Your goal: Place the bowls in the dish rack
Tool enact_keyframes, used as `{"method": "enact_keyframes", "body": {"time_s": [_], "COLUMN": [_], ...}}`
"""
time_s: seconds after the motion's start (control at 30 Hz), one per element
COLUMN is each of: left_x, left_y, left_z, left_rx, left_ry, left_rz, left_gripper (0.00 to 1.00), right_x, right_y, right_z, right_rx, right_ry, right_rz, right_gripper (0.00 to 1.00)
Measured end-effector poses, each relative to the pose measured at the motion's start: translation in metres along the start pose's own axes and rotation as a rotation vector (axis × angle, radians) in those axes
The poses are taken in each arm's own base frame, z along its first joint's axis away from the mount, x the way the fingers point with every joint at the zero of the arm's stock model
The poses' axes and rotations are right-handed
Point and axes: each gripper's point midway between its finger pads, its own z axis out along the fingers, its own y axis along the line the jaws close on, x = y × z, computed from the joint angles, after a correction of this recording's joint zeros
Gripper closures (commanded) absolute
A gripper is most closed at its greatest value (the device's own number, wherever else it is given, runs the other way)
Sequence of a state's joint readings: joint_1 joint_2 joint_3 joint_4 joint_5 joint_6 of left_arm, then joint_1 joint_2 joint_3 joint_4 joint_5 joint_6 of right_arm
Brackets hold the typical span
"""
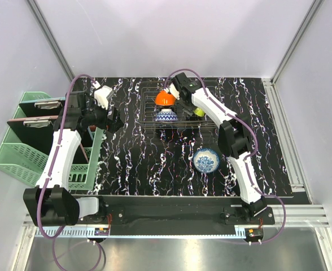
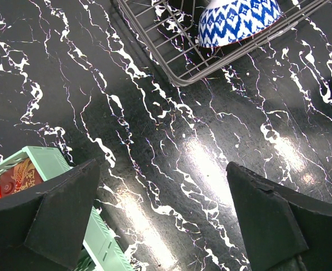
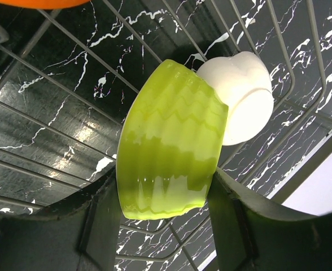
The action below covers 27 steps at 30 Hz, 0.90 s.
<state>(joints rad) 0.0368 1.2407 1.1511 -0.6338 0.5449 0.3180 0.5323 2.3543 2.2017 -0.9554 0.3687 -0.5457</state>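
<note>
A: Lime-green ribbed bowl (image 3: 169,144)?
B: Clamped in the right gripper (image 3: 163,186), tilted over the grey wire dish rack (image 1: 145,110); white bowl (image 3: 242,101) at its 2 o'clock.
A: Others?
B: Orange bowl (image 1: 165,98) and blue-patterned bowl (image 1: 166,116) racked. Second patterned bowl (image 1: 206,160) on the table, 5 o'clock of the rack. Left gripper (image 2: 161,169) spread, empty.

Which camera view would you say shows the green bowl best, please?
The right wrist view: the green bowl fills the frame, held by the right end effector over the rack. The top view shows only a sliver beside the right arm; the left wrist view misses it.
</note>
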Motion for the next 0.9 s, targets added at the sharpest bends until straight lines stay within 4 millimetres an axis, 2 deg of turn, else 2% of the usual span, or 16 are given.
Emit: {"method": "enact_keyframes", "body": {"time_s": [0.13, 0.3, 0.43, 0.77, 0.9], "left_x": [0.000, 0.000, 0.000, 0.000, 0.000], "left_y": [0.000, 0.001, 0.001, 0.004, 0.005], "left_z": [0.000, -0.001, -0.001, -0.002, -0.003], "left_rx": [0.000, -0.003, -0.004, -0.008, -0.011], "left_ry": [0.000, -0.002, -0.003, -0.005, -0.006], "left_rz": [0.000, -0.001, -0.002, -0.007, -0.009], "left_gripper": [0.01, 0.01, 0.01, 0.01, 0.01], "right_x": [0.000, 0.004, 0.010, 0.002, 0.000], "right_y": [0.003, 0.022, 0.036, 0.040, 0.037], "right_z": [-0.001, 0.004, 0.011, 0.006, 0.005], "right_rx": [-0.019, -0.102, -0.148, -0.186, -0.179], "right_ry": [-0.001, 0.010, 0.040, 0.007, 0.001], "right_rz": [-0.003, -0.014, -0.029, -0.011, -0.008], "right_gripper": [0.23, 0.12, 0.09, 0.08, 0.12]}}
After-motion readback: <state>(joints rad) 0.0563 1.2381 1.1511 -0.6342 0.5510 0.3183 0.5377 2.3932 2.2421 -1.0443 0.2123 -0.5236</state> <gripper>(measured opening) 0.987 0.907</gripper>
